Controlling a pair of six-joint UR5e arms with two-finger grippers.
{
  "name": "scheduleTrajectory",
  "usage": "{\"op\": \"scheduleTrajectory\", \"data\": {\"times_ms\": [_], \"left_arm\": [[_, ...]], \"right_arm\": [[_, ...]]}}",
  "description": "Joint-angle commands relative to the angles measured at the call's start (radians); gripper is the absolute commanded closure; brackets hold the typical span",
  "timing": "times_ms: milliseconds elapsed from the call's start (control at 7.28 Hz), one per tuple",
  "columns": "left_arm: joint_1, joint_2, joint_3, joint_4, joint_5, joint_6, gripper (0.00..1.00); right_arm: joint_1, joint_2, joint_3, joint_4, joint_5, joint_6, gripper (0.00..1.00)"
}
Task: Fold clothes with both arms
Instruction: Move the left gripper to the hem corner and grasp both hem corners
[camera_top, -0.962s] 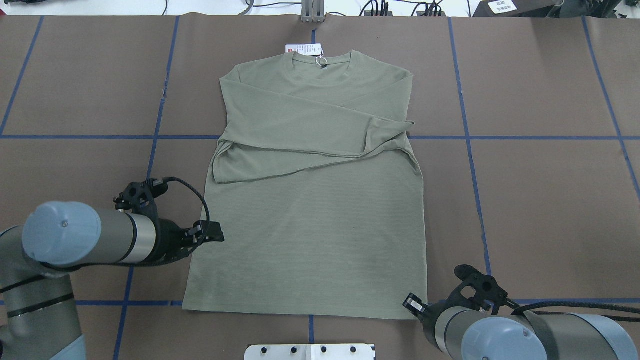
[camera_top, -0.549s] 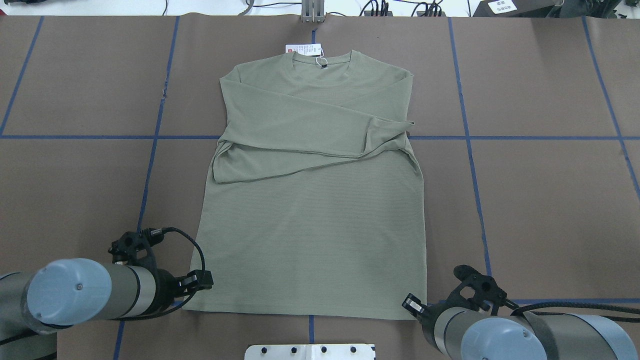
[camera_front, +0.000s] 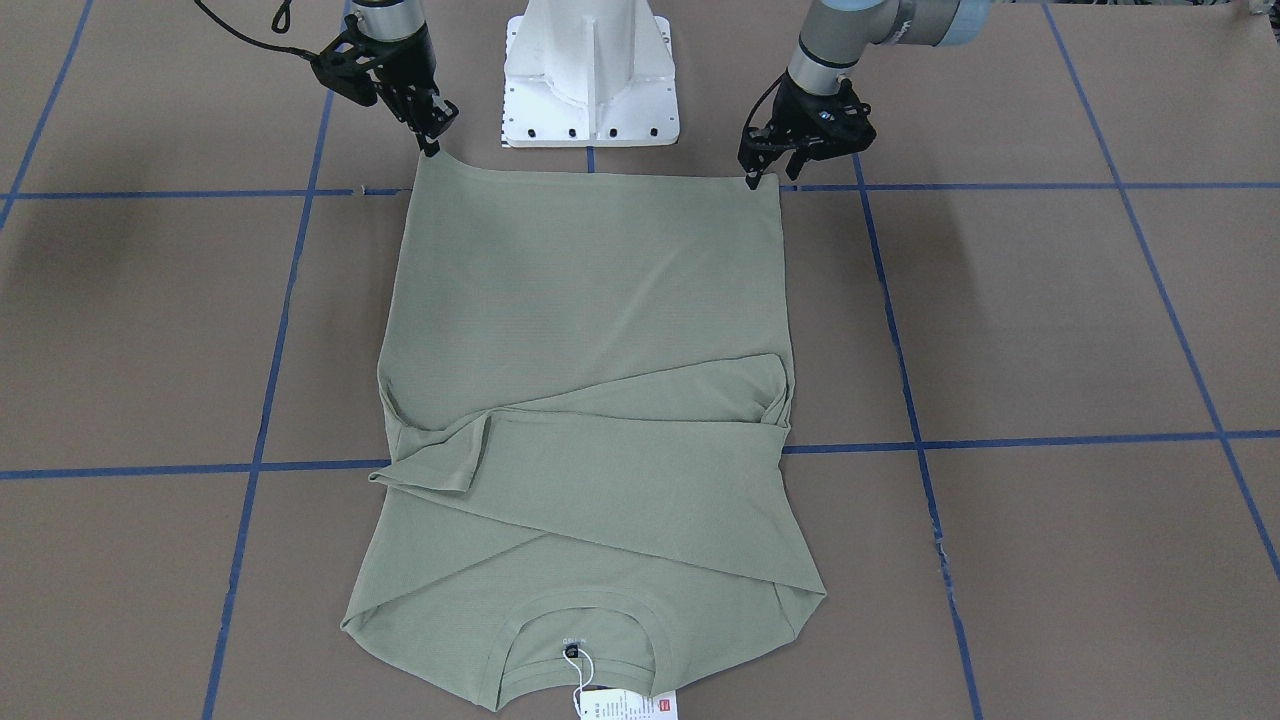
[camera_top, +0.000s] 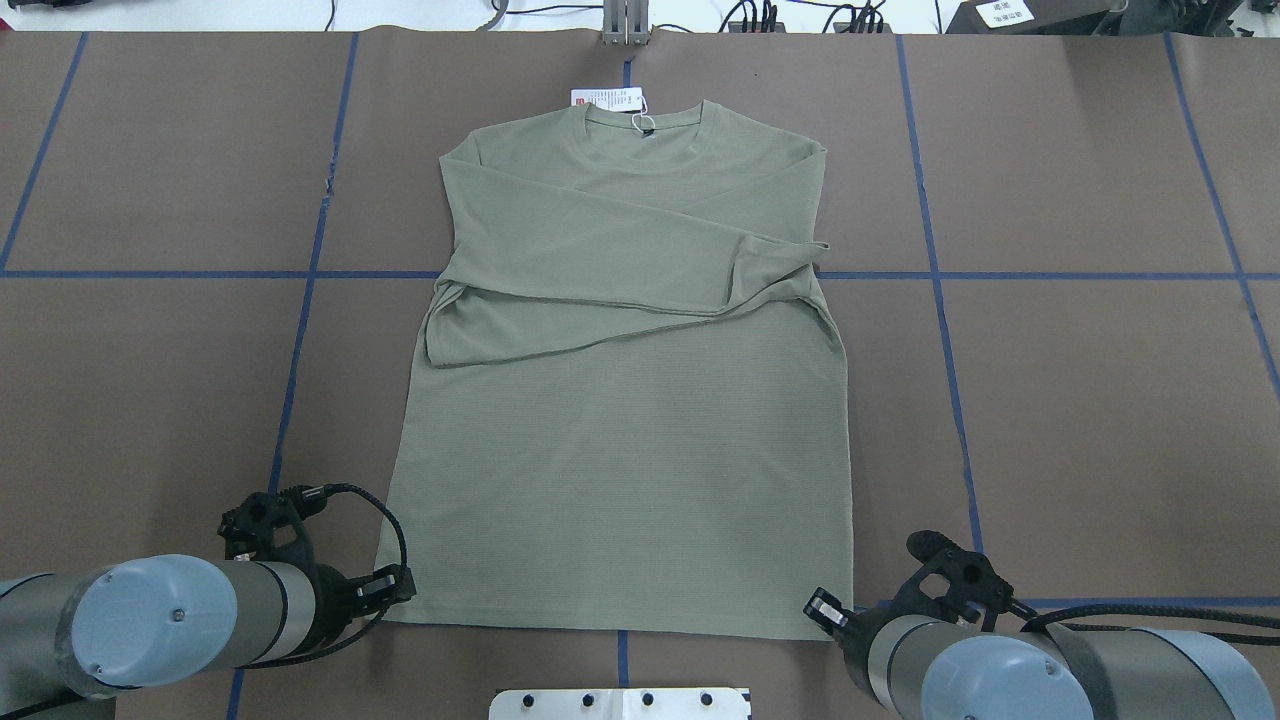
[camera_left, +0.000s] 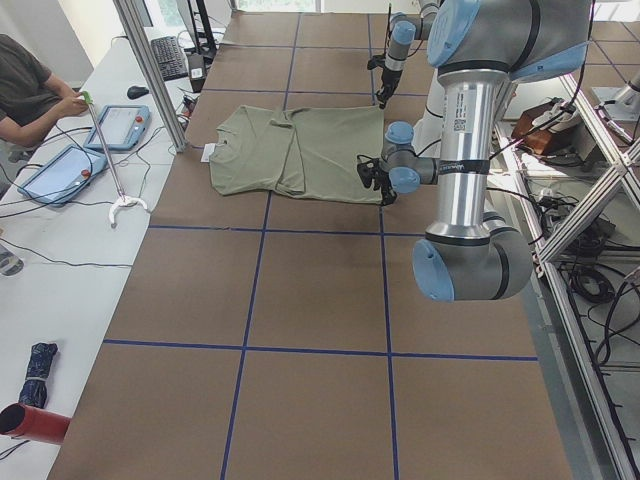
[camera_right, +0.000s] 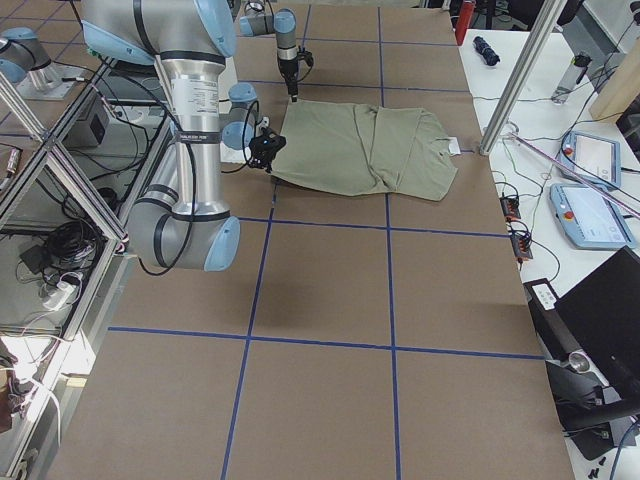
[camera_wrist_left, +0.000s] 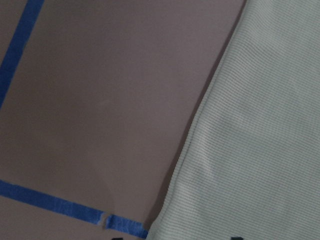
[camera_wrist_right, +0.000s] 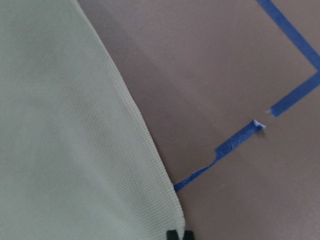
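Observation:
The sage-green long-sleeved shirt lies flat on the brown table, collar far from me, both sleeves folded across the chest; it also shows in the front view. Its white hang tag lies by the collar. My left gripper is at the hem's left corner; the left wrist view shows the shirt edge with the fingertips wide apart, so it is open. My right gripper is at the hem's right corner; in the right wrist view its tips sit close together on the shirt's corner.
The white pedestal base stands just behind the hem, between the arms. Blue tape lines grid the brown table cover. An operator sits at a side bench with tablets beyond the table's far edge.
My left arm has moved back along the shirt's left edge, from mid-body down to the hem's left corner. The right arm and the shirt have not moved.

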Motion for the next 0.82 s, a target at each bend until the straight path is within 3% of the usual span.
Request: {"op": "scheduleTrajectory", "data": {"times_ms": [0,137,412,687], "left_arm": [[0.001,0.001,0.014,0.0,0.001,0.001,0.35],[0.001,-0.002,0.015,0.0,0.001,0.001,0.4],[0.004,-0.002,0.015,0.0,-0.002,0.002,1.0],[0.004,-0.004,0.009,0.0,-0.005,0.002,1.0]], "right_arm": [[-0.001,-0.001,0.0,0.0,0.0,0.0,1.0],[-0.001,0.0,0.0,0.0,0.0,0.0,1.0],[-0.001,0.0,0.002,0.0,0.0,0.0,1.0],[-0.001,0.0,0.003,0.0,0.0,0.0,1.0]]}}
